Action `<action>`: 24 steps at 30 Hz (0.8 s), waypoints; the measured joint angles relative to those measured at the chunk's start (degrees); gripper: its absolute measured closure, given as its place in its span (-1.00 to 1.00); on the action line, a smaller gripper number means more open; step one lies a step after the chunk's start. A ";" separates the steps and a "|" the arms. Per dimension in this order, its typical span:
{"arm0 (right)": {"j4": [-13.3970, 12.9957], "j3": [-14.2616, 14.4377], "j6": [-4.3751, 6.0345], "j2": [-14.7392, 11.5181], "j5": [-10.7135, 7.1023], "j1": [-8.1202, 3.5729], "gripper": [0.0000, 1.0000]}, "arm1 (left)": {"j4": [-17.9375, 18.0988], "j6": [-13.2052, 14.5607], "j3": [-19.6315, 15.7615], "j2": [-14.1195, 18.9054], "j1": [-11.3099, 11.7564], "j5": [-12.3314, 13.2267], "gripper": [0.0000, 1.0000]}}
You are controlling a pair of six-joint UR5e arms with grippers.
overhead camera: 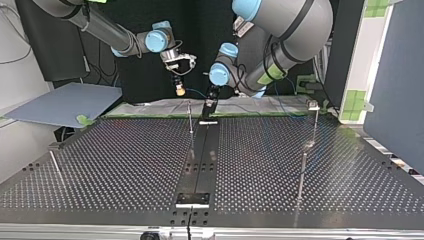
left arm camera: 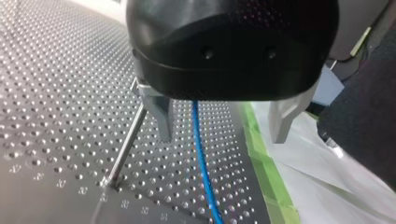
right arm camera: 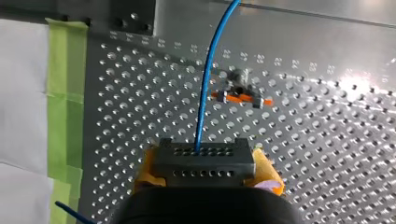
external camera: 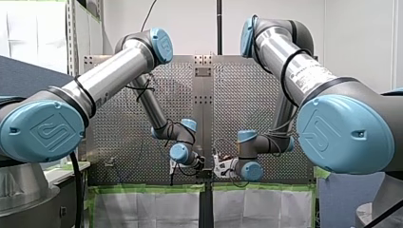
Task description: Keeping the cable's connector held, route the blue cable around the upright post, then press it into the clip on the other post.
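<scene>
**Left wrist view: cable lies loose between spread fingers, routing about to start**

From where I stand, my left gripper [left arm camera: 221, 136] has its two metal fingers held wide apart. The blue cable [left arm camera: 200, 154] runs down between them and neither finger touches it. The thin upright post [left arm camera: 126, 149] stands just beside one finger, rooted in a hole of the plate.

My right gripper [right arm camera: 208, 173] is pinching the dark connector [right arm camera: 204, 161] between its yellow pads [right arm camera: 267, 171], and the cable leaves the connector's face and arcs away over the plate. Under that arc sits a small grey and orange fitting [right arm camera: 240, 95]; I cannot tell what it is.

I judge the work to be at its opening: the connector is held, and the cable is neither round the post nor clipped. The next move probably needs the left fingers to guide the cable and carry it round the post. It then has to go well across to the other post [overhead camera: 315, 122], which seems to carry the clip on its head.

The perforated table [overhead camera: 125, 160] is dark metal, edged with green tape [right arm camera: 65, 93] over a white sheet [right arm camera: 21, 93]. A grey board [overhead camera: 65, 102] lies at the top view's left.
</scene>
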 joint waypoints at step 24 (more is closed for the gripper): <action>5.63 -1.59 -1.19 -0.04 -0.10 0.25 1.00 | -1.45 -7.86 -0.01 0.02 -0.38 -1.75 -1.00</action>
